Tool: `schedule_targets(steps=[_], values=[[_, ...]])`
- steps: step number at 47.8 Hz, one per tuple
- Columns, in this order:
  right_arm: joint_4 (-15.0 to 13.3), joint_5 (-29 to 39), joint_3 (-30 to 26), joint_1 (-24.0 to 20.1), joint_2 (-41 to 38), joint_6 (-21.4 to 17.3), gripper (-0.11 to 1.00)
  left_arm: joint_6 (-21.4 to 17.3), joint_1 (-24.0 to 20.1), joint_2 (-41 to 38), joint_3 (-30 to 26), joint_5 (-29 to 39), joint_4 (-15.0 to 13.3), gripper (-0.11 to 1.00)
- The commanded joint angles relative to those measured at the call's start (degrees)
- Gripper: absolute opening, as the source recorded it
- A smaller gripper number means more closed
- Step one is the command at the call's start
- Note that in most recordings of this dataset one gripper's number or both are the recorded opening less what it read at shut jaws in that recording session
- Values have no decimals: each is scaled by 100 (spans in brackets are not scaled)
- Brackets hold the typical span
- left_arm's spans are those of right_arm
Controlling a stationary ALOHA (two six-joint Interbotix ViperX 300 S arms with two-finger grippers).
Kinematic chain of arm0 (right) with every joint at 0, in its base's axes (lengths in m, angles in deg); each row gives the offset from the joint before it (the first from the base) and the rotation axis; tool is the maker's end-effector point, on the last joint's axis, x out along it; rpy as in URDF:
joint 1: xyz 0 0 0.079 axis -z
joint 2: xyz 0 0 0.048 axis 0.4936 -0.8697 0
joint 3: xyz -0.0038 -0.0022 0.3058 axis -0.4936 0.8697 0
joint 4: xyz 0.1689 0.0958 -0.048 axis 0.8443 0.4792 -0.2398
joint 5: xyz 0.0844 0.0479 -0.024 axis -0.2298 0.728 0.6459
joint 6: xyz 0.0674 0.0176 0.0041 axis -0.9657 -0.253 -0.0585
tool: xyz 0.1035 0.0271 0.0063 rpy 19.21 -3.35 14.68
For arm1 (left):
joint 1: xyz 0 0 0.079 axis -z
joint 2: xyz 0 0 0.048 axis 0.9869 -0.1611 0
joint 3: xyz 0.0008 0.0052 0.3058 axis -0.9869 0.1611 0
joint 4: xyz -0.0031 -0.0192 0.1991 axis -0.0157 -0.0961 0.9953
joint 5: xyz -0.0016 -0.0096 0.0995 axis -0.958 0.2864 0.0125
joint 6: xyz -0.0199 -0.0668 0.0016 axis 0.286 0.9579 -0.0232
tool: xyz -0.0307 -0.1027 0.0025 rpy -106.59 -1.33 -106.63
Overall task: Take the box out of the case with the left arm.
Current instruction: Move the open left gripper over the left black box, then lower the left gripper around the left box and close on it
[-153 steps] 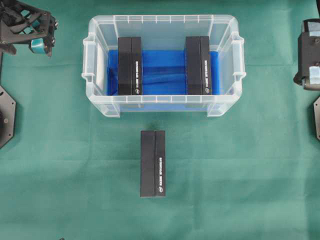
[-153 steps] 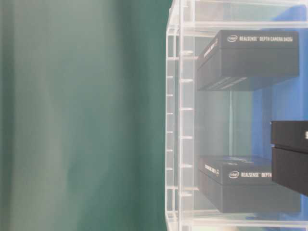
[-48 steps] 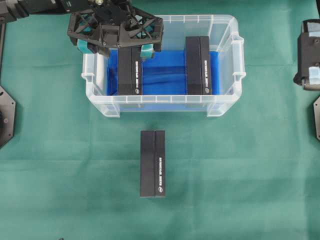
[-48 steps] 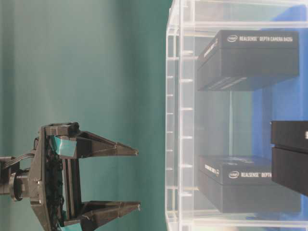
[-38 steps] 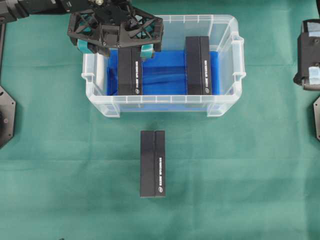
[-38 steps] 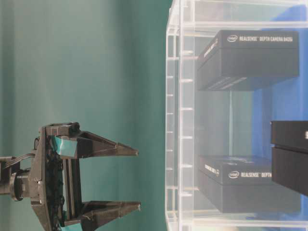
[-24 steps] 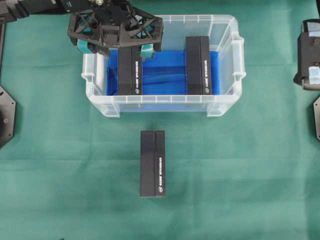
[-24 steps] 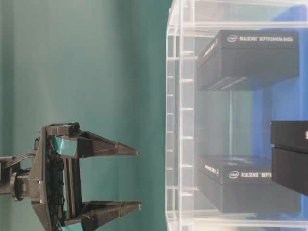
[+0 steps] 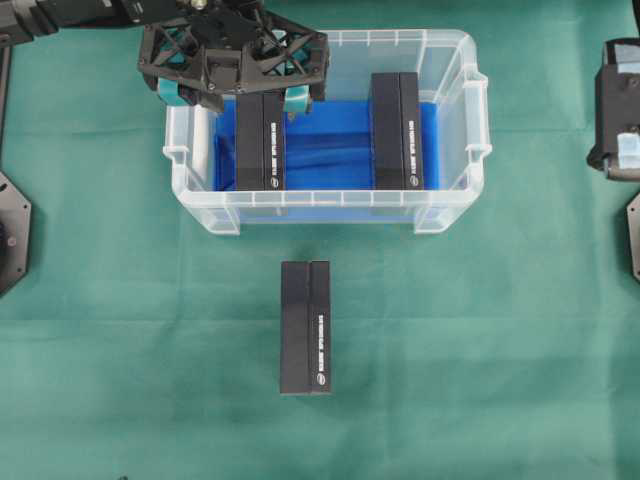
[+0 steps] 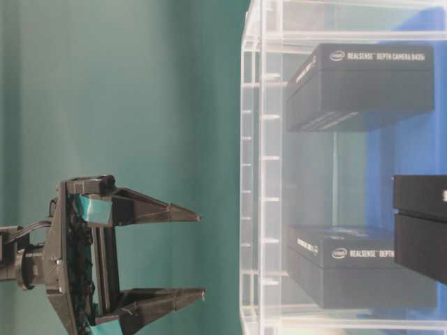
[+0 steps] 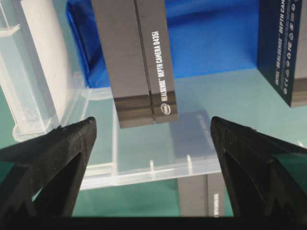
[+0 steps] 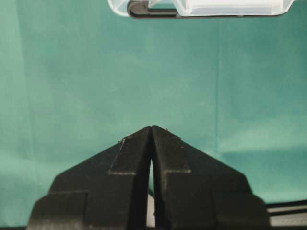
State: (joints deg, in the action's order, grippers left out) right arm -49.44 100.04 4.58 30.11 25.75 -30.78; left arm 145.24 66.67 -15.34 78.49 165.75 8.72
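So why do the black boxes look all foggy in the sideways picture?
In the table-level view the two boxes sit behind the case's cloudy plastic wall, so they look hazy; in the left wrist view the nearer box's lettering is sharp, while the left gripper's fingers are dark and soft-edged.

Looks like a robotics lab bench: flat green cloth (image 9: 480, 340) covering the whole table, black arm mounts (image 9: 12, 232) bolted at both side edges, cameras watching from overhead and table level. Black boxes (image 10: 363, 84) printed "RealSense Depth Camera" inside a clear plastic case (image 9: 452, 215). Nothing homely anywhere.
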Motion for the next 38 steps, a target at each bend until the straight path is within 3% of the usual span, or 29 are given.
schedule_targets(steps=[1,38], values=[[-9,-9,-62,0,9,-18,3,0,-9,70,-62,-18,26,93],[-9,-9,-53,0,9,-18,3,53,-53,-44,105,-149,26,93]])
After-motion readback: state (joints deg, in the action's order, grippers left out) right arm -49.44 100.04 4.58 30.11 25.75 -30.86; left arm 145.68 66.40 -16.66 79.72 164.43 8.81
